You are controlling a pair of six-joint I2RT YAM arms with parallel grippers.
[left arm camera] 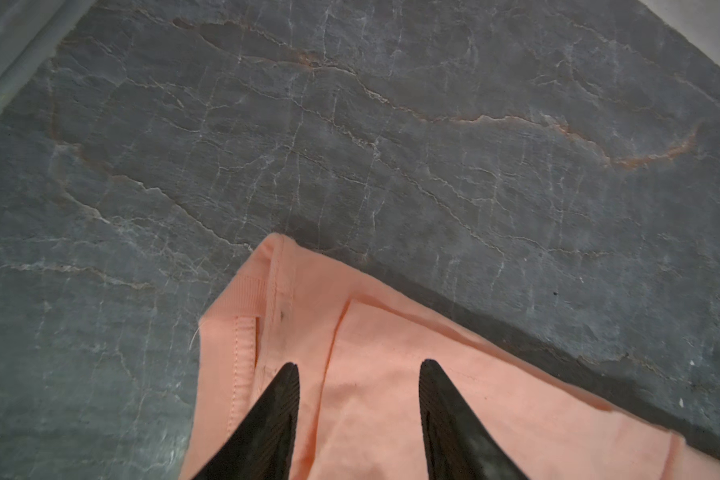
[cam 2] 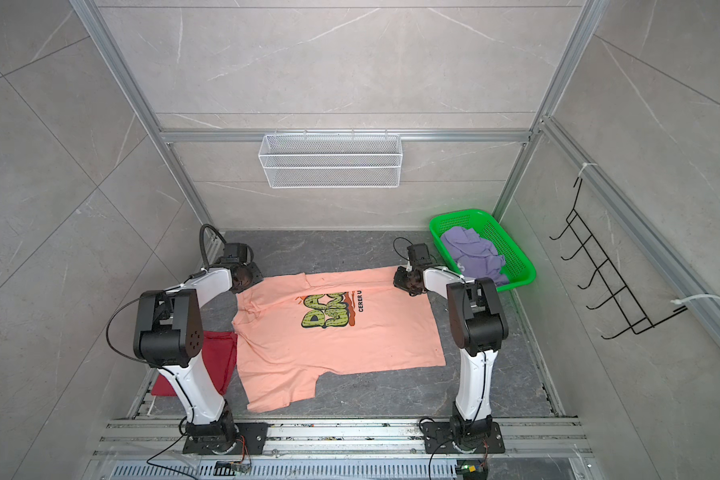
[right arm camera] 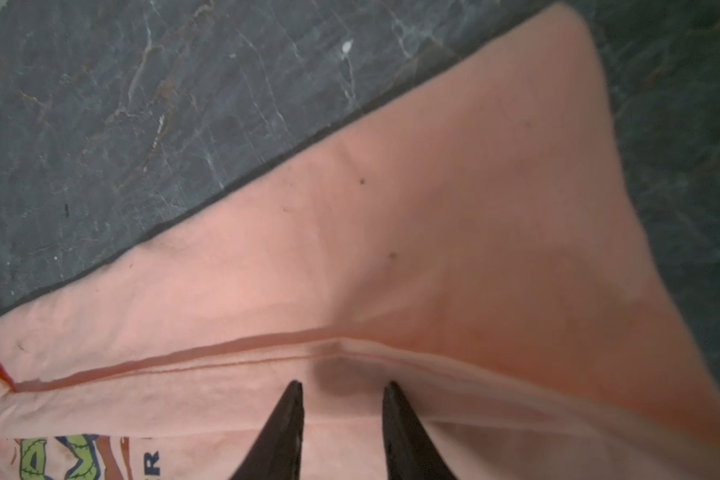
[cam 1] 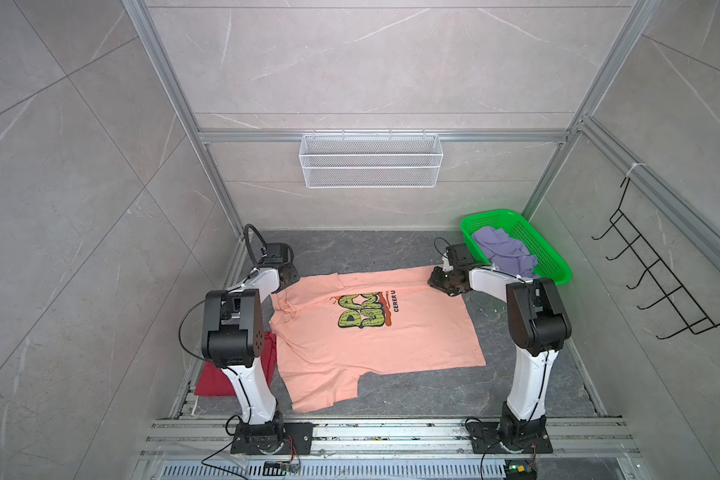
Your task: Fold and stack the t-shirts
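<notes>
The peach-orange t-shirt [cam 1: 375,336] [cam 2: 337,336] lies spread on the dark table, print up, its far strip folded over. My left gripper [left arm camera: 358,363] [cam 1: 281,286] stands open over the far left corner by the collar [left arm camera: 242,299], holding nothing. Over the fold line at the far right corner, my right gripper [right arm camera: 344,384] [cam 1: 435,282] has its jaws a little apart with cloth [right arm camera: 433,228] showing between them. A dark red t-shirt [cam 1: 213,380] lies folded at the near left, partly behind the left arm. The lavender t-shirt [cam 1: 504,249] sits crumpled in the green basket [cam 1: 549,257].
A white wire basket [cam 1: 371,160] hangs on the back wall. A black hook rack [cam 1: 661,282] hangs on the right wall. Aluminium rails [cam 1: 391,432] run along the front edge, carrying both arm bases. Bare table shows beyond the shirt's far edge.
</notes>
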